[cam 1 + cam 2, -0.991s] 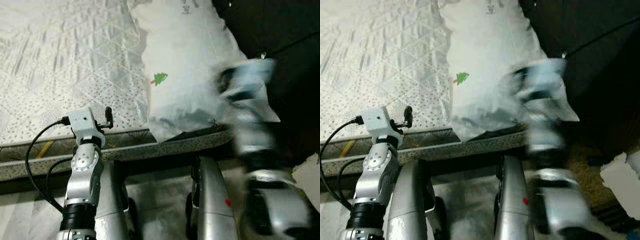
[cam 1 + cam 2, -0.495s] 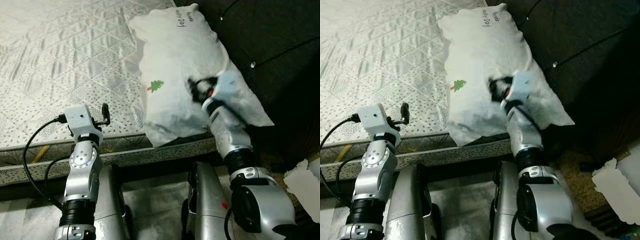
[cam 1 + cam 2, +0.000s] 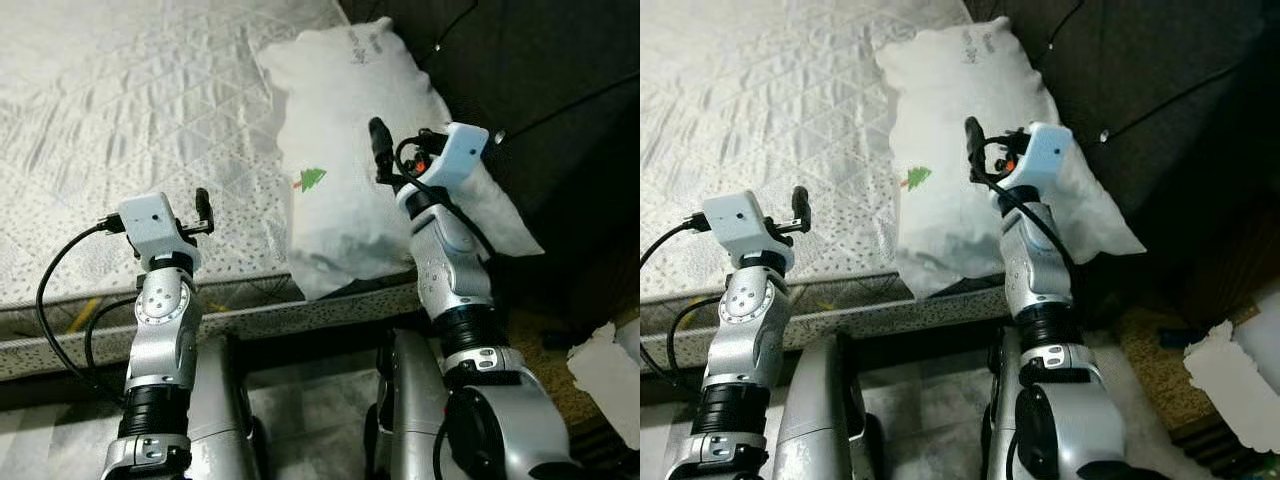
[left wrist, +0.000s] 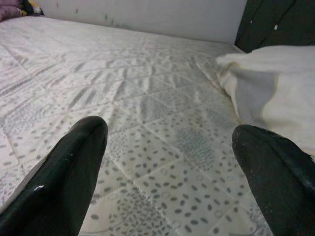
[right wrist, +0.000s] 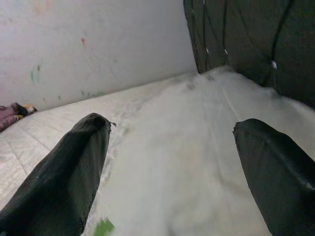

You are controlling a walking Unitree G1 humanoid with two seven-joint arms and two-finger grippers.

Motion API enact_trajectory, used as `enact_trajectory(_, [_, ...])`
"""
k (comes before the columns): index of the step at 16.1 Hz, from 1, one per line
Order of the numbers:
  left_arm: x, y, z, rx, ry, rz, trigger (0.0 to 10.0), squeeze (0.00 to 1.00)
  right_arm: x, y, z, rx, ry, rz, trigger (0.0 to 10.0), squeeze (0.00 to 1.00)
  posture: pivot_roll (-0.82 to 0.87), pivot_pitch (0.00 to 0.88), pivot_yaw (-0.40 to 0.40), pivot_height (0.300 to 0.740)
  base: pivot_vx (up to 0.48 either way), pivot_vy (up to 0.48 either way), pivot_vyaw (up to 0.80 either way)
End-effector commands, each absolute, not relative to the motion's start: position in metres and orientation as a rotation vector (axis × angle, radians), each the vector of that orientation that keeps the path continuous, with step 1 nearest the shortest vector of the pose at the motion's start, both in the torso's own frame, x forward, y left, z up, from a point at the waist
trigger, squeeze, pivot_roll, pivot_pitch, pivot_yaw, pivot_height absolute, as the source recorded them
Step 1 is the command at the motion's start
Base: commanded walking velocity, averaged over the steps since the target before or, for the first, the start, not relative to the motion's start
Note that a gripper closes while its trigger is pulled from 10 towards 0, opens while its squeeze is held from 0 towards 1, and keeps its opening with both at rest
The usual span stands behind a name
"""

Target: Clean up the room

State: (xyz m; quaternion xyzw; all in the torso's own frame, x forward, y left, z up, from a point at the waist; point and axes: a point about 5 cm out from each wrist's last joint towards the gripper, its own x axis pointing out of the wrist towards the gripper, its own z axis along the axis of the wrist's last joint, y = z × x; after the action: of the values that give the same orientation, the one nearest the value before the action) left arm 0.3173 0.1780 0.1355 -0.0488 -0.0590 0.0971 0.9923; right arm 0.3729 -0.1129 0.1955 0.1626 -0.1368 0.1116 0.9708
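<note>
Bare mattress point(image 3: 130, 110) beside pillow point(image 3: 350, 130)

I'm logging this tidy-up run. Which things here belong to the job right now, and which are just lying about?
In play:
- white pillow, hanging partly over the mattress edge
- right gripper, open, above the pillow
- left gripper, open, over the mattress

Lying about:
- torn white paper on the floor
- dark tufted headboard

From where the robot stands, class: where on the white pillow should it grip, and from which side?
Probably the pillow's near corner overhanging the mattress edge, approached from the robot's side; that loose fabric leaves room for a finger underneath. The open right gripper hovers above the pillow.
</note>
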Motion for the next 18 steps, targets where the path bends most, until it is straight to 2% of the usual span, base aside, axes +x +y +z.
enact_trajectory(1, [0.318,0.175,0.146,-0.081,-0.168,0.187,10.0,0.0,0.373,-0.116,0.207,0.331,-0.319,0.22,10.0,0.0,0.09,0.057,0.013,0.573,0.0,0.0,0.0])
enact_trajectory(11, [0.303,0.184,0.127,-0.073,-0.094,0.223,10.0,0.0,0.357,-0.13,0.173,0.288,-0.235,0.134,10.0,0.0,0.09,0.07,0.024,0.663,0.0,0.0,0.0])
enact_trajectory(18, [0.309,0.179,0.126,-0.07,-0.087,0.201,10.0,0.0,0.349,-0.134,0.164,0.234,-0.213,0.112,10.0,0.0,0.07,0.048,0.018,0.734,0.0,0.0,0.0])
